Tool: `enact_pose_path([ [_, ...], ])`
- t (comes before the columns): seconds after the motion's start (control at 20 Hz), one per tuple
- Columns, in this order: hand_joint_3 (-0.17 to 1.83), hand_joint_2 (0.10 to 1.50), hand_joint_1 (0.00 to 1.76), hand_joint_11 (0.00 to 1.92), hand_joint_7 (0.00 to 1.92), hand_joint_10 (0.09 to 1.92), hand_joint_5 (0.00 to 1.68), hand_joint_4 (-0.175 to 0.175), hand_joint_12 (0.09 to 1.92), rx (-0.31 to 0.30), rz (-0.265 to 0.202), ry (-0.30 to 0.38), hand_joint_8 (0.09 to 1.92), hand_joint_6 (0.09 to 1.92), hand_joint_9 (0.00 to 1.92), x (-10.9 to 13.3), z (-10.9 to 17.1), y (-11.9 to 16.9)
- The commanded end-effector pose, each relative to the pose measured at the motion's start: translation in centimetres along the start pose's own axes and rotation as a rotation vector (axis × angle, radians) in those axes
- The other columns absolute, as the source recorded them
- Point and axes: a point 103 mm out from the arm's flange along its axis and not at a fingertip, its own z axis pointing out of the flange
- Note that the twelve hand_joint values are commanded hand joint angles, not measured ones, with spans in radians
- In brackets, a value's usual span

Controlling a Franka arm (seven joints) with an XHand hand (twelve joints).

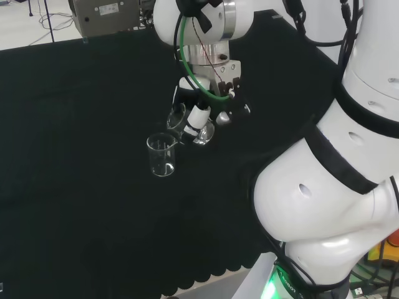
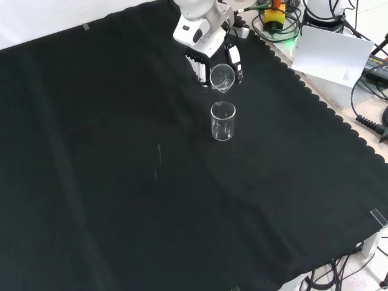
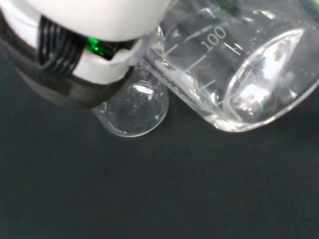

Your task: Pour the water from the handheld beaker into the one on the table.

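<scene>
Holding the beaker (image 2: 222, 77), the hand (image 2: 209, 51) has its fingers (image 2: 236, 64) curled round the glass, as I see it in the front view. The beaker is tilted, its mouth turned toward the camera and down, and its lip hangs just above the rim of the second beaker (image 2: 222, 120), which stands upright on the black cloth (image 2: 121, 182).

From the head view I see the held beaker leaning to the left, its lip close to the standing one, which is just beside it and lower. I cannot tell if the two rims touch; they look apart by a small gap.

At the wrist view the held beaker is large and lies almost on its side, with its printed scale turned to me, and the other glass is seen to the left of it. I cannot see a clear stream of water, and I cannot say how much water is in either glass, because both are transparent.

I judge that the pouring step is in hand: the beaker is already over the target and tipped. Whether the water is fully out I cannot decide from here.

For the next move I would turn the wrist a little more, slowly, and keep the lip over the middle of the lower mouth. The risk I see is that the lip slides past the rim and water falls on the cloth, or that the glasses knock and the standing one tips.
</scene>
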Motion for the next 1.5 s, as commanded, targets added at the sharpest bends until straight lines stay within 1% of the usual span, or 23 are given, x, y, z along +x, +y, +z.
enact_pose_path([
  [0.05, 0.48, 0.69, 1.16, 1.59, 1.78, 0.09, 1.5, 0.175, 0.55, 0.129, 0.08, -0.166, 0.09, 0.15, 1.79, 0.0, 1.0, 2.1],
  [0.3, 0.48, 0.69, 1.16, 1.6, 1.78, 0.09, 1.5, 0.175, 0.55, 0.168, 0.097, -0.199, 0.09, 0.16, 1.79, 0.3, 0.9, 2.6],
  [0.5, 0.48, 0.69, 1.16, 1.6, 1.78, 0.09, 1.5, 0.175, 0.55, 0.174, 0.094, -0.209, 0.09, 0.16, 1.79, 0.7, 0.6, 2.7],
  [0.65, 0.48, 0.69, 1.16, 1.61, 1.78, 0.09, 1.5, 0.175, 0.55, 0.185, 0.094, -0.238, 0.09, 0.16, 1.79, 1.1, 0.3, 2.7],
  [1.05, 0.48, 0.69, 1.16, 1.61, 1.78, 0.09, 1.49, 0.175, 0.55, 0.195, 0.102, -0.278, 0.09, 0.17, 1.79, 1.6, -0.5, 2.5],
  [1.5, 0.48, 0.7, 1.16, 1.61, 1.78, 0.09, 1.49, 0.175, 0.55, 0.232, 0.111, -0.306, 0.09, 0.18, 1.79, 2.4, -1.0, 2.4],
])
